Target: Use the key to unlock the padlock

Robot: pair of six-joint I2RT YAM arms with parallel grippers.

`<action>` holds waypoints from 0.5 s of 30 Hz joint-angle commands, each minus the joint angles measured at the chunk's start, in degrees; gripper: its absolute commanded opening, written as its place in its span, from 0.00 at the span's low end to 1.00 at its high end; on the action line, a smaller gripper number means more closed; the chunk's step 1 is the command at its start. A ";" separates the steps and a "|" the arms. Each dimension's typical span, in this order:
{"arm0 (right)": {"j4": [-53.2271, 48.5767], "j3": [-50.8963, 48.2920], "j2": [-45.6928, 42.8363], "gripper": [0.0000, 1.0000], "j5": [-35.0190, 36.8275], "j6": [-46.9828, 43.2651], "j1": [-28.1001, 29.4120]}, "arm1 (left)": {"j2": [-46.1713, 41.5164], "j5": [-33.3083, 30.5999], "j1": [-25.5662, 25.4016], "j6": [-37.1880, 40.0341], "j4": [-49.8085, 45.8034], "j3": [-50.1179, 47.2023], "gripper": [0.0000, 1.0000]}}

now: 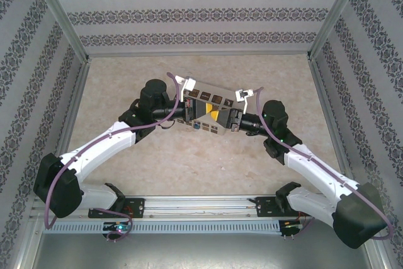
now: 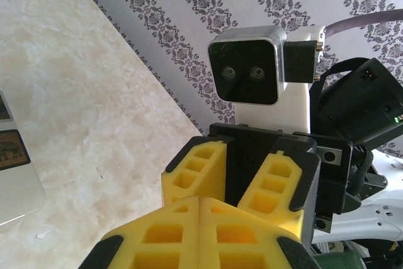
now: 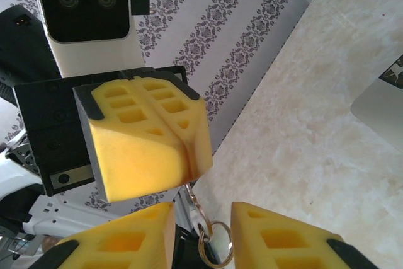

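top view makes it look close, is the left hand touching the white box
Apart. In the left wrist view, bare table lies between the left hand and the white box.

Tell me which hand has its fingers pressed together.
The left hand: its yellow fingers meet along a seam, while the right hand has its fingers apart with a metal ring between them.

The key ring [image 3: 213,247], a thin metal loop on short links, hangs from the left gripper's [image 3: 186,155] closed jaws
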 commanded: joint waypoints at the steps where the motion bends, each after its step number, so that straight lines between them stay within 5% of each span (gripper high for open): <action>1: 1.77 1.38 0.42 0.26 -1.14 -0.62 0.81 | -0.67 0.74 0.47 0.54 3.11 0.03 0.00; 15: 0.51 0.50 -0.22 0.03 0.00 -0.97 0.90 | -1.10 -1.37 0.71 0.62 2.77 -0.40 0.00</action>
